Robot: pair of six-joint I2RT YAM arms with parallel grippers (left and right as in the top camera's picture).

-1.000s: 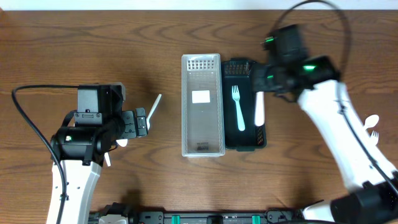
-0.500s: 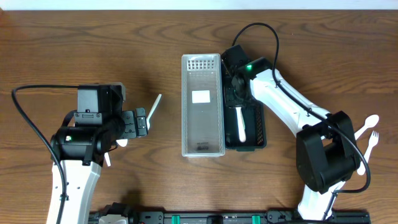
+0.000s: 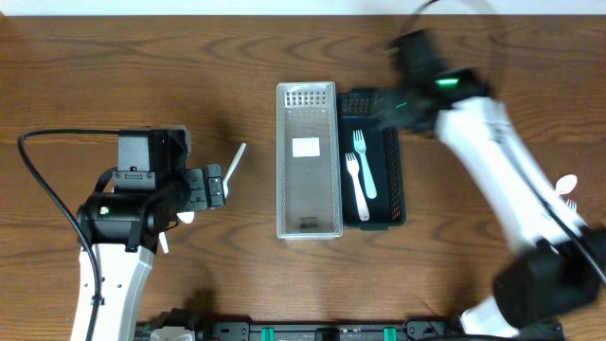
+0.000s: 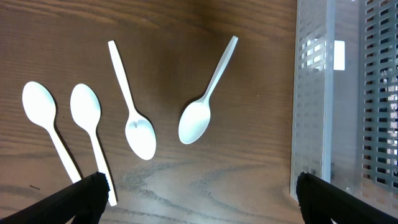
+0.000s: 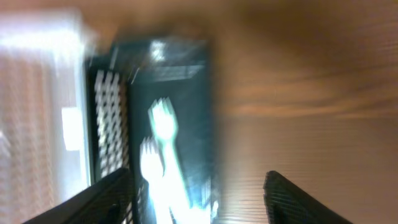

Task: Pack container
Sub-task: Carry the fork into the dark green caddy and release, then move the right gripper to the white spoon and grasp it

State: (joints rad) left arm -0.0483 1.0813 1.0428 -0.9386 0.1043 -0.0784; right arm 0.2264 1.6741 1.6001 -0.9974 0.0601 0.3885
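Right arm has whipped clear of the dark tray [image 3: 399,194], and two forks [image 3: 358,163] lie in it now where one showed half a second back! Sweeping across: left gripper [image 4: 200,194] hovers empty, fingers spread wide, over four white spoons [image 4: 142,134] loose on the table [image 4: 74,37]. Next comes the clear container [image 3: 283,170], no cutlery in it, just beside the tray. Right gripper [image 5: 199,196] is blurred mid-swing, fingers apart, carrying nothing. It's likely bound for the loose cutlery [image 3: 565,192] at the far right edge. Best to take one piece by its handle and lay it parallel to the forks.
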